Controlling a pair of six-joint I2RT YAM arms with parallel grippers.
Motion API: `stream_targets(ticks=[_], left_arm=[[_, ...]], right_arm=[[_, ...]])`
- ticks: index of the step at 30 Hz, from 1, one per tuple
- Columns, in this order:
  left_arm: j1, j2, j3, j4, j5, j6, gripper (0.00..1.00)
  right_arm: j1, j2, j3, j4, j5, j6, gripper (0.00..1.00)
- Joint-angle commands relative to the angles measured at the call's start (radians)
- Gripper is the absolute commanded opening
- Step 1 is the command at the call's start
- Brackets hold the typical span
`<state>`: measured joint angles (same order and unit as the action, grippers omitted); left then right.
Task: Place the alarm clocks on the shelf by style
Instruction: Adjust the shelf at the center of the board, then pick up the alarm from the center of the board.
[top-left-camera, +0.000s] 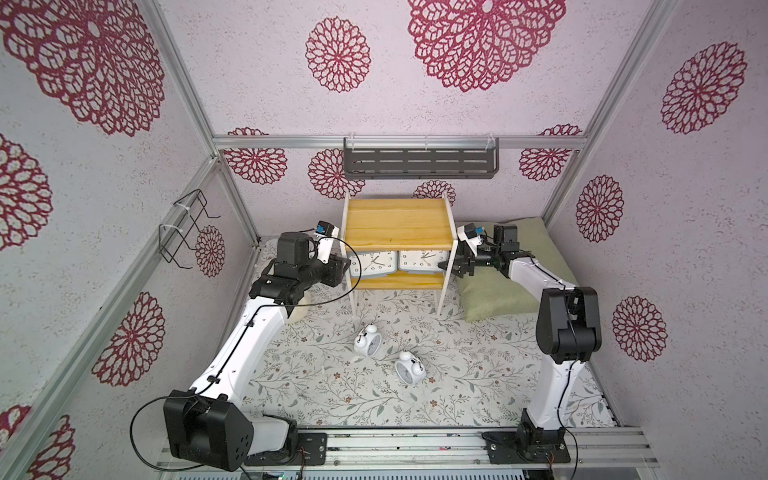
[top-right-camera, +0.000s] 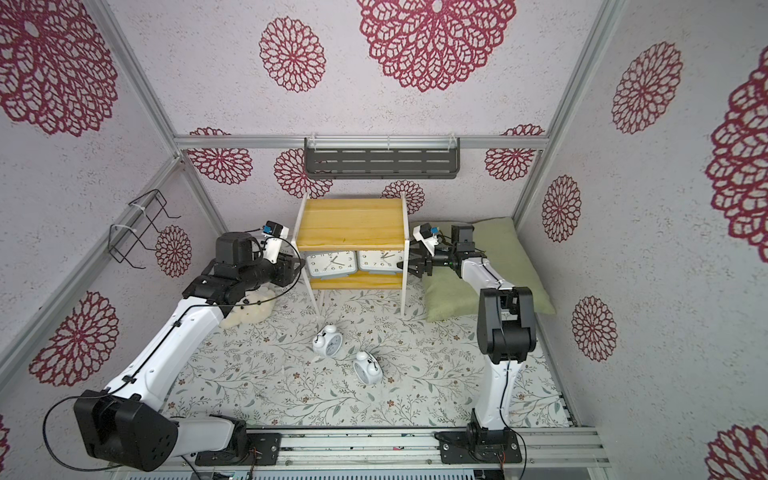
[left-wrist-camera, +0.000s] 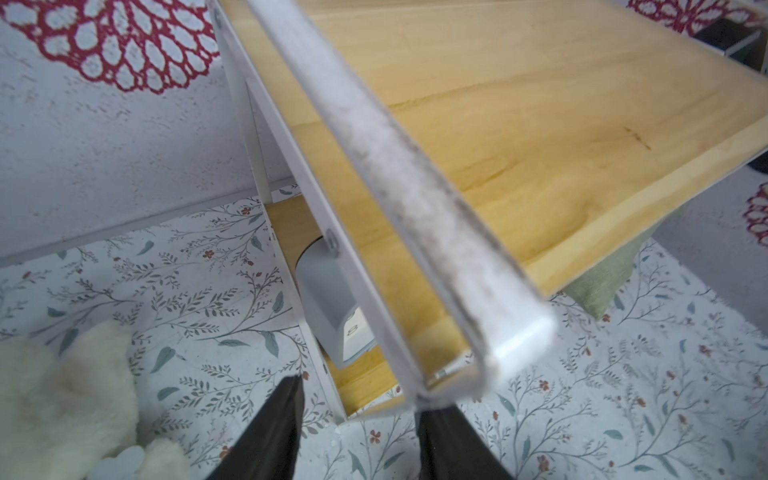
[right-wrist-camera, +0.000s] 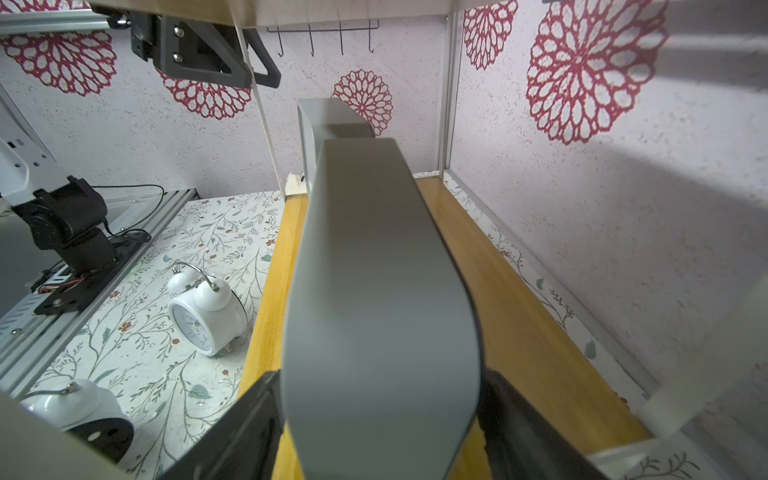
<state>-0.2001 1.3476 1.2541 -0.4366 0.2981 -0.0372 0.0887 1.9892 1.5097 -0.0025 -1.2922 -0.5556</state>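
The shelf (top-left-camera: 397, 224) (top-right-camera: 351, 224) stands at the back. On its lower board two grey alarm clocks (top-left-camera: 372, 264) (top-left-camera: 422, 262) sit side by side, faces forward. My right gripper (top-left-camera: 451, 266) (right-wrist-camera: 380, 415) is at the shelf's right end, open, its fingers on either side of the right grey clock (right-wrist-camera: 374, 291). My left gripper (top-left-camera: 343, 266) (left-wrist-camera: 361, 419) is open at the shelf's left end, just outside the white frame, holding nothing; the left grey clock (left-wrist-camera: 328, 307) shows beyond it. Two white twin-bell clocks (top-left-camera: 369, 340) (top-left-camera: 409, 365) lie on the floral cloth in front.
A green pillow (top-left-camera: 519, 270) lies under my right arm, right of the shelf. A cream fluffy toy (top-right-camera: 249, 311) sits below my left wrist. On the back wall hangs a dark grey slotted rack (top-left-camera: 419, 160), on the left wall a black wire rack (top-left-camera: 183, 232).
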Motion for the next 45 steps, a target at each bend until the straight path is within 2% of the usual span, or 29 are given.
stream_targets(ticks=[1, 7, 9, 12, 14, 20, 27, 35, 41, 45], left_arm=[[0.011, -0.005, 0.014, -0.008, -0.009, 0.005, 0.64], [0.011, -0.066, -0.035, 0.009, -0.069, 0.005, 0.81], [0.012, -0.097, -0.059, 0.006, -0.084, 0.007, 0.82], [0.011, -0.159, -0.11, -0.002, -0.104, -0.011, 0.83], [0.011, -0.209, -0.151, -0.004, -0.105, -0.035, 0.82], [0.01, -0.36, -0.289, -0.017, -0.01, -0.101, 0.8], [0.005, -0.459, -0.421, -0.006, 0.094, -0.224, 0.61], [-0.042, -0.447, -0.586, 0.19, 0.218, -0.387, 0.42], [-0.134, -0.385, -0.6, 0.19, 0.169, -0.377, 0.42], [-0.171, -0.342, -0.611, 0.19, 0.127, -0.37, 0.41]], right_arm=[[0.0, -0.069, -0.042, 0.086, 0.025, 0.028, 0.85], [-0.037, -0.176, -0.263, 0.551, 0.094, 0.319, 0.9], [-0.054, -0.205, -0.321, 0.684, 0.123, 0.403, 0.9], [-0.073, -0.255, -0.394, 0.762, 0.199, 0.455, 0.91], [-0.078, -0.299, -0.45, 0.778, 0.278, 0.455, 0.91], [-0.086, -0.473, -0.647, 0.823, 0.486, 0.489, 0.91], [-0.084, -0.73, -0.916, 0.805, 0.681, 0.637, 0.9], [-0.028, -1.041, -1.173, 0.687, 0.779, 0.695, 0.89], [-0.012, -1.228, -1.271, 0.583, 0.822, 0.71, 0.9], [-0.01, -1.296, -1.314, 0.564, 0.838, 0.718, 0.91]])
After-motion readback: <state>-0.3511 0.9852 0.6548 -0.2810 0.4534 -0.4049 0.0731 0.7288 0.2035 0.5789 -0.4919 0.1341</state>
